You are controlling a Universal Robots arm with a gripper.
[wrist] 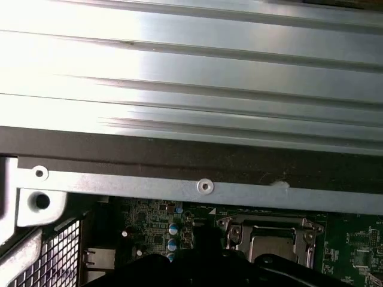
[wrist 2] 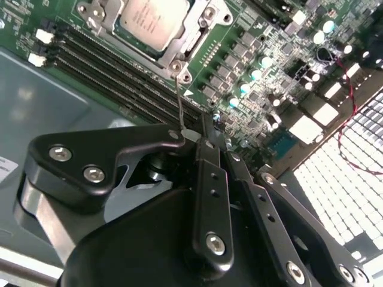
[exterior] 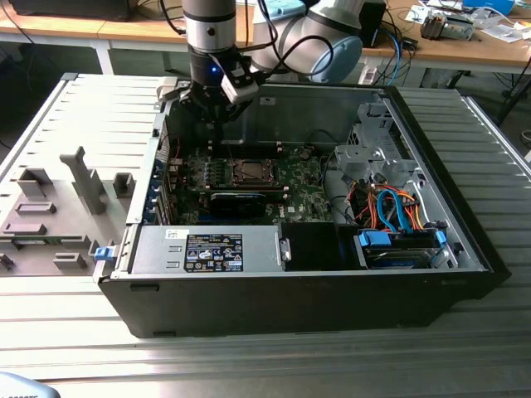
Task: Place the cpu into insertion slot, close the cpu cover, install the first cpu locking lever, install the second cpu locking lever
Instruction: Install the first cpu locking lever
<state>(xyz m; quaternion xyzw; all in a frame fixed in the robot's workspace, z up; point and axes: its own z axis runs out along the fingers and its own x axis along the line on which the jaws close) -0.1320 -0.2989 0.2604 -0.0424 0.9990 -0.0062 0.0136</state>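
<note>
The cpu point(wrist 2: 157, 15) lies flat in its socket on the green motherboard, silvery top up. The cpu cover point(wrist 2: 200, 27) lies down around it as a metal frame. In the exterior view the socket with the cpu point(exterior: 249, 172) sits mid-board, behind the black graphics card point(exterior: 236, 201). A thin wire locking lever point(wrist 2: 180, 101) stands up from the socket's corner to my gripper point(wrist 2: 190, 136). Its black fingers point(wrist 2: 209, 179) are together, pinching the lever's tip. In the exterior view the gripper point(exterior: 214, 123) hangs over the board's rear edge. The first wrist view shows the socket point(wrist: 269, 239) beyond the case rim.
The open black computer case point(exterior: 274, 307) lies on a ribbed metal table point(exterior: 265, 365). A power supply point(exterior: 207, 249) fills its front on the exterior view's left, drive bays and orange and blue cables point(exterior: 390, 211) its right. Grey fixtures point(exterior: 50, 215) stand outside on the left. Memory slots point(wrist 2: 119, 72) run beside the socket.
</note>
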